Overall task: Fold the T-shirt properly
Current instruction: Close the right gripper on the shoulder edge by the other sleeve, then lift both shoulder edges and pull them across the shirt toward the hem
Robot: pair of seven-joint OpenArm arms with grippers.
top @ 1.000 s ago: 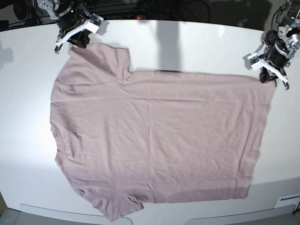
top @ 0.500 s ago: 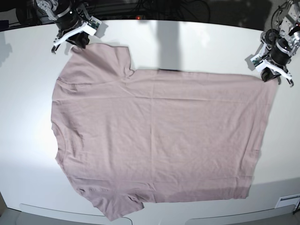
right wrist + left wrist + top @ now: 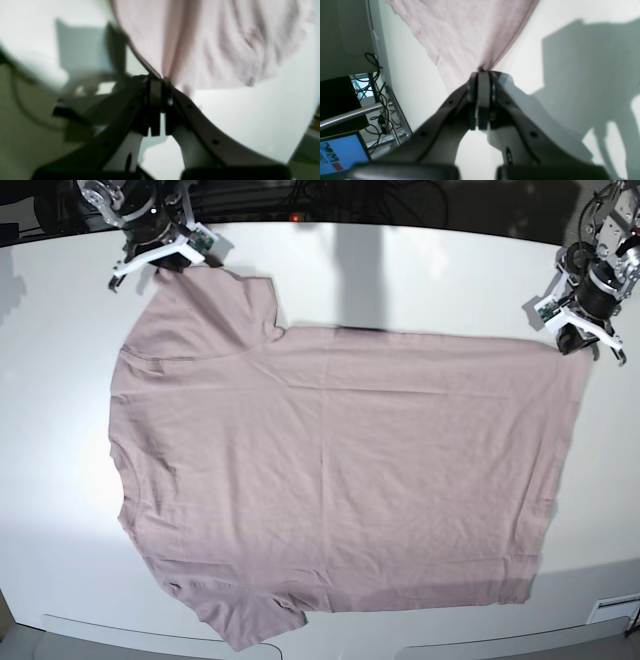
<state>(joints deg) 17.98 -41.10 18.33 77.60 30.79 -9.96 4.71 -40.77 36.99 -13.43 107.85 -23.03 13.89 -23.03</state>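
The right claw has drawn slightly back toward the far edge of the white table [image 3: 420, 260] since a second ago, pulling the far side of the T-shirt [image 3: 330, 470] a touch tauter while the cloth otherwise lies where it did. From the base view, the right gripper [image 3: 165, 262] is clenched on the tip of the far sleeve at the collar end, and the left gripper [image 3: 580, 332] is clenched on the far hem corner. The wrist views confirm both pinches: pink cloth fans away from the shut jaws of the left gripper [image 3: 483, 75] and of the right gripper [image 3: 158, 80], though the right wrist picture is blurred.

The shirt lies flat and spread on the table, its long axis running side to side across the base view, collar end toward the right arm, hem toward the left arm. All of it stretches from the two claws toward the near edge, so the held far edge looks set to be carried over the body to the near side. Each arm is nearest its own end. Folding, by this judgement, has barely begun.
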